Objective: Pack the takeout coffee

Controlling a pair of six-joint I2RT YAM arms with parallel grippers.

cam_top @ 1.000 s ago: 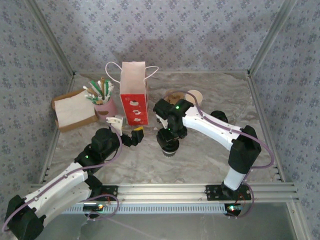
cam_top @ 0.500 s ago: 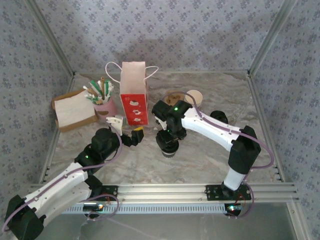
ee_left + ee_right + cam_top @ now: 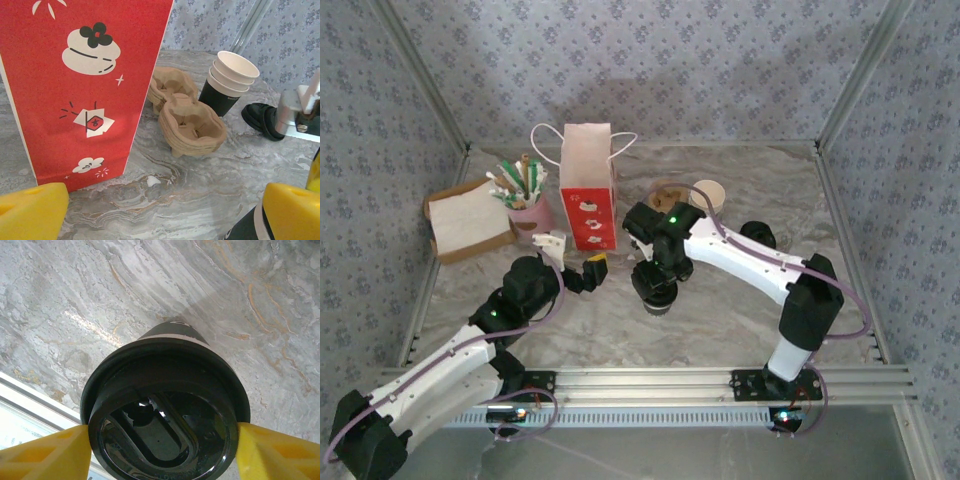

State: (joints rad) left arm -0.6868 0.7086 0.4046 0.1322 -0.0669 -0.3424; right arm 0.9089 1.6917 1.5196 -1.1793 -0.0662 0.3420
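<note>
The right pincer (image 3: pixel 162 455) squeezes the round black plastic lid (image 3: pixel 165 405) from both sides, pressing on each edge. The lid sits on the small black paper cup (image 3: pixel 169 331). The cup stands on the grey marble table (image 3: pixel 75 300), right under this pincer.

The left pincer (image 3: pixel 165 212) is wide open with nothing in it. Close in front of it stands the tall red paper bag (image 3: pixel 75 85). Further off to the right lie brown cardboard cup carriers (image 3: pixel 192 125) and a stack of paper cups (image 3: pixel 227 80).

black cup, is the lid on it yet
Yes, in the right wrist view the lid sits squarely on top of the black cup.
</note>
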